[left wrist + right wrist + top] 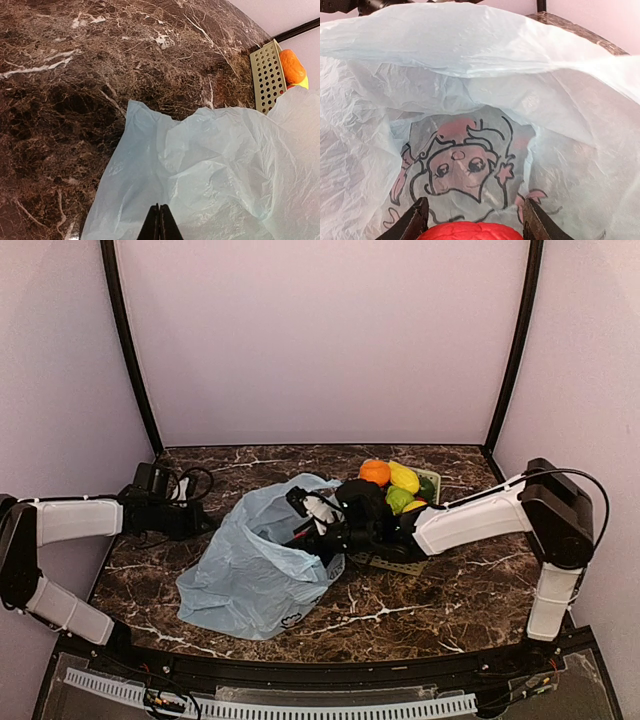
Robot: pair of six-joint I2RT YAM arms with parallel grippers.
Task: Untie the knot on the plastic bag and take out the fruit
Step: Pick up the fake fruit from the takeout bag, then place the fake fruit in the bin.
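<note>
The light blue plastic bag [250,570] lies on the marble table with its mouth open toward the right. No knot shows. My right gripper [312,530] is inside the mouth. In the right wrist view its fingers [417,220] are shut on a red fruit [470,232], with the bag's printed cartoon girl [462,162] behind. My left gripper [203,523] is at the bag's left edge. In the left wrist view it [160,207] is shut, tips pressed together just clear of the bag's film [215,160]. An orange [374,472], a yellow fruit [404,477] and a green fruit [398,498] sit in the basket.
The pale green perforated basket [400,562] stands right of the bag, partly under my right arm; it also shows as the basket [267,75] with the orange [291,66]. A black cable [190,483] loops by the left arm. Pale walls enclose the table.
</note>
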